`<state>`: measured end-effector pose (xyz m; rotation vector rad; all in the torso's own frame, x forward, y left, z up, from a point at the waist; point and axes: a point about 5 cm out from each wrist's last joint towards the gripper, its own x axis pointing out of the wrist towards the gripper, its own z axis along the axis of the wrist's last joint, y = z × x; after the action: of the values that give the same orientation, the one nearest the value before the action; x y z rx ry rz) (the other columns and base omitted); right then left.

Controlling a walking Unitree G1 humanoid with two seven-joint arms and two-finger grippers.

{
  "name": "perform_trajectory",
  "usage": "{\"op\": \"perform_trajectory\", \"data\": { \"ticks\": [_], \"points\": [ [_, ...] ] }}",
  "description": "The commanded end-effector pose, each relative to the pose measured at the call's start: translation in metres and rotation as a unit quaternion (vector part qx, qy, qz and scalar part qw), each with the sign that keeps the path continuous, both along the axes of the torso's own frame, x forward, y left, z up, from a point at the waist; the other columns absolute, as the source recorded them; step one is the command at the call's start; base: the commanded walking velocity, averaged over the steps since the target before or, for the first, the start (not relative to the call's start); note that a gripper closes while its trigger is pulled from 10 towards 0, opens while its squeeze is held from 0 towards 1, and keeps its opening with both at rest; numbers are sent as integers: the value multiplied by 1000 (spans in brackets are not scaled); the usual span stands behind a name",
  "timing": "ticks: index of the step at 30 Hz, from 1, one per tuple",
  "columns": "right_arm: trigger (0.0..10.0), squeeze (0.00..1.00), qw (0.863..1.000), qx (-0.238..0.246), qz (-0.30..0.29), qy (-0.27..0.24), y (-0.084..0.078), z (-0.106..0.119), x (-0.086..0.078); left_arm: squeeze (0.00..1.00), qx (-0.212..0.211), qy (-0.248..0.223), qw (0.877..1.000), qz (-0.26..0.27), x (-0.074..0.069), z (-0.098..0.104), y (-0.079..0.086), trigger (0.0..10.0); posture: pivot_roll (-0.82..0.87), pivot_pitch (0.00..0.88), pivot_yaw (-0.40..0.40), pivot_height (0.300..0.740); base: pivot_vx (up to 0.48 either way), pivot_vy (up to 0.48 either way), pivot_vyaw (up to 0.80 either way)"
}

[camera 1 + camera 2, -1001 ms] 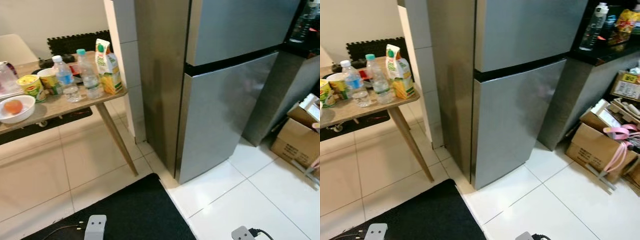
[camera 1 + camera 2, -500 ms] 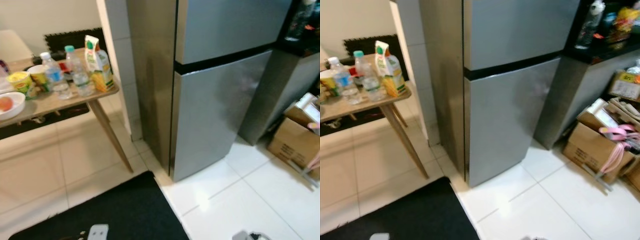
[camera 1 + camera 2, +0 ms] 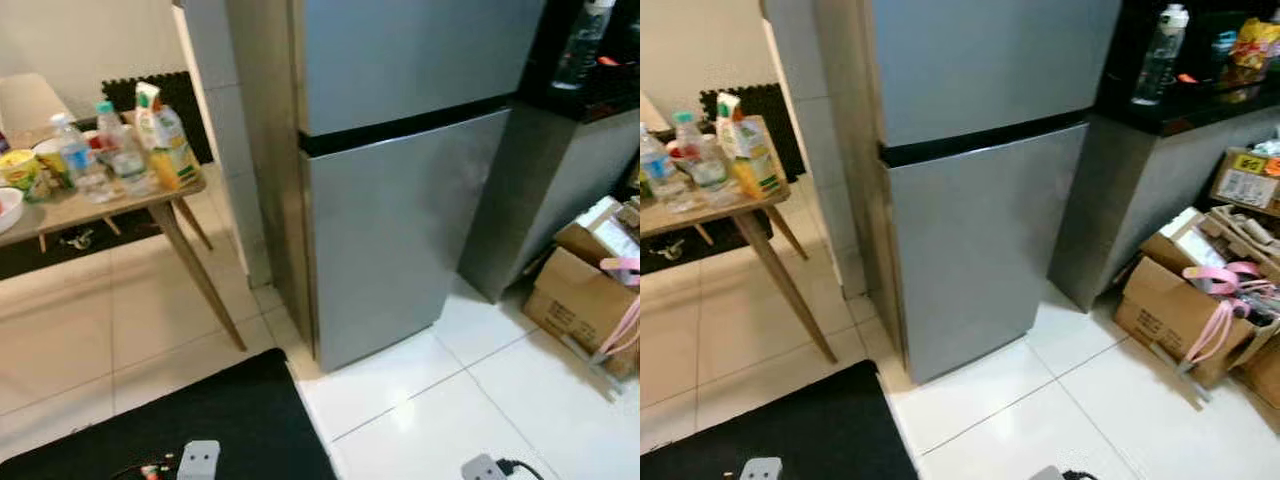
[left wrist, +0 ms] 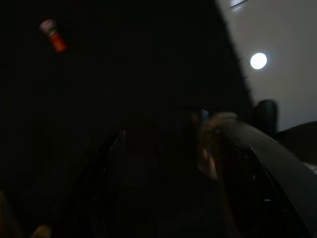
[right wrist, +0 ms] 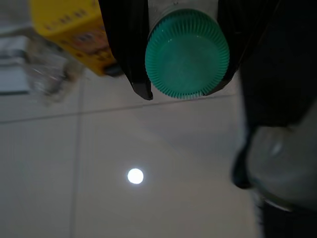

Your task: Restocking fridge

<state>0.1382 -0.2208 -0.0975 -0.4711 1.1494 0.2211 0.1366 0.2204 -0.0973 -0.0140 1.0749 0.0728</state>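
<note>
Fridge (image 3: 400, 180), a tall two-door unit of brushed grey steel with both doors shut and a dark seam between them, stands on glossy white tile beside a black floor mat (image 3: 190, 420). To its left a wooden surface (image 3: 120, 200) on slanted legs carries two clear plastic water bottles (image 3: 75, 160), one yellow juice carton (image 3: 165, 135), two cups and one white bowl. To its right a dark counter holds another clear bottle (image 3: 1152, 55), with cardboard boxes (image 3: 1170, 310) on the floor below. The right gripper (image 5: 185, 54) pinches a bottle with a ribbed green round cap (image 5: 187, 53) between its two black fingers (image 5: 126, 44). The left gripper (image 4: 168, 163) hangs in deep shade; I cannot tell whether it is spread.
</note>
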Motion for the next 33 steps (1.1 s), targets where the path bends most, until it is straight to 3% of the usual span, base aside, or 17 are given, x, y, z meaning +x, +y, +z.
{"op": "perform_trajectory", "data": {
  "ticks": [1, 6, 24, 33],
  "points": [
    [10000, 0, 1000, 1, 3, 4, 1, -1, -1, 0, -3, 6, 1000, 0, -2, -1, -2, 10000, -95, 0, -17, 740, 0, -465, 0],
    [10000, 0, 1000, -1, 4, 3, 0, 0, -1, 0, 2, 7, 1000, -2, -2, -1, -2, 10000, -97, 0, -20, 740, 0, -430, 0],
    [10000, 0, 1000, -10, 17, 5, -7, 2, 1, 0, 11, 11, 1000, -5, -4, -2, -1, 10000, -92, 0, -35, 740, 0, 0, 0],
    [10000, 0, 1000, -12, 12, 9, -8, 0, -5, 0, 12, 17, 1000, -13, -8, -3, 0, 10000, -130, 0, -20, 740, 0, 0, 0]
  ]
}}
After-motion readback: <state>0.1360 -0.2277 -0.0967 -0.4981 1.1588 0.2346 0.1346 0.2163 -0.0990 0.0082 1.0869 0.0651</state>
